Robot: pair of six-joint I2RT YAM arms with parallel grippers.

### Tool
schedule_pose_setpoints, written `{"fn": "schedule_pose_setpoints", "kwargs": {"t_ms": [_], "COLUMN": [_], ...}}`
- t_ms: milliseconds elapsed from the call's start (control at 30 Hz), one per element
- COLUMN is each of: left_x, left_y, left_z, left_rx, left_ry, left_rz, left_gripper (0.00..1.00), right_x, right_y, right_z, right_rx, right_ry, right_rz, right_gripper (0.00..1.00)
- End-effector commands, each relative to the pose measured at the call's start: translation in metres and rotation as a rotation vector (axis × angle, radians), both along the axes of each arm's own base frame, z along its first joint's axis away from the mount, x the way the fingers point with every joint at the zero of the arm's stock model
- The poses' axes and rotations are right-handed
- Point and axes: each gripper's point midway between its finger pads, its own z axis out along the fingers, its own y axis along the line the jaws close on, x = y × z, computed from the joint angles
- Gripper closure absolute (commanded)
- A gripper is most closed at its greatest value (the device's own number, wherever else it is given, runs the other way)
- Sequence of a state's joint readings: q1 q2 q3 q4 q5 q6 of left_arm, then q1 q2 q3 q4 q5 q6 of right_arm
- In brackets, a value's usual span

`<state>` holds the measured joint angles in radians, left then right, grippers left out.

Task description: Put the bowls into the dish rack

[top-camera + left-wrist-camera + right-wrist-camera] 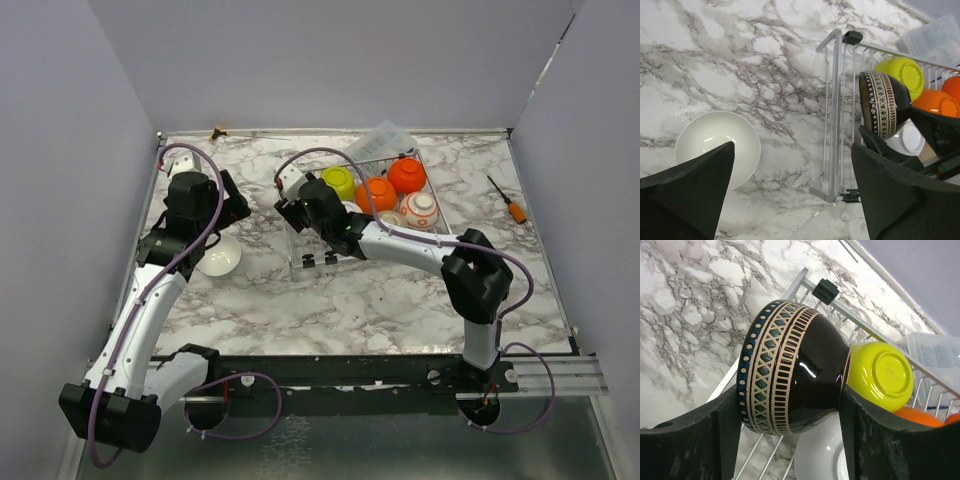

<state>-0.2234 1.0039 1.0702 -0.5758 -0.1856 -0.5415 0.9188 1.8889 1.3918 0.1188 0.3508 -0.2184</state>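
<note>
A grey-veined marble table [330,310] sits between plain grey walls. My right gripper [790,410] is clamped on a dark brown bowl [805,365] with a patterned band near its rim. I hold it on its side over the left end of the wire dish rack [832,115]. Just beyond it in the rack, a lime-yellow bowl [880,375] shows its base. Two orange bowls [376,194] and a white bowl with red pattern [419,209] sit further right. A plain white bowl [820,455] lies below the dark one. My left gripper [792,195] hovers left of the rack, fingers spread wide and holding nothing. An empty white bowl [717,147] stands upright on the table, near that gripper. A screwdriver [512,207] with an orange handle lies at the far right.
</note>
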Motion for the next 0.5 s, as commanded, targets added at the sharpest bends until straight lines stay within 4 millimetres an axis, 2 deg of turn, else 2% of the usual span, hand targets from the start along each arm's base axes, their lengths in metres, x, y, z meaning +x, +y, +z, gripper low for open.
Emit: {"fn": "schedule_pose_setpoints", "kwargs": {"t_ms": [0, 233, 467], "left_x": [-0.011, -0.009, -0.004], "left_y": [0.011, 0.010, 0.007], "left_z": [-0.027, -0.038, -0.043], "left_rx": [0.068, 0.079, 0.086], "left_ry": [0.079, 0.111, 0.130], "left_rz": [0.009, 0.001, -0.018], "left_gripper": [0.01, 0.01, 0.01], "right_x": [0.024, 0.028, 0.021], "right_y": [0.017, 0.016, 0.014], "right_z": [0.023, 0.006, -0.026], "right_rx": [-0.072, -0.176, -0.311], "right_ry": [-0.150, -0.163, -0.133], "right_rz": [0.062, 0.082, 0.173], "right_gripper": [0.65, 0.63, 0.62]}}
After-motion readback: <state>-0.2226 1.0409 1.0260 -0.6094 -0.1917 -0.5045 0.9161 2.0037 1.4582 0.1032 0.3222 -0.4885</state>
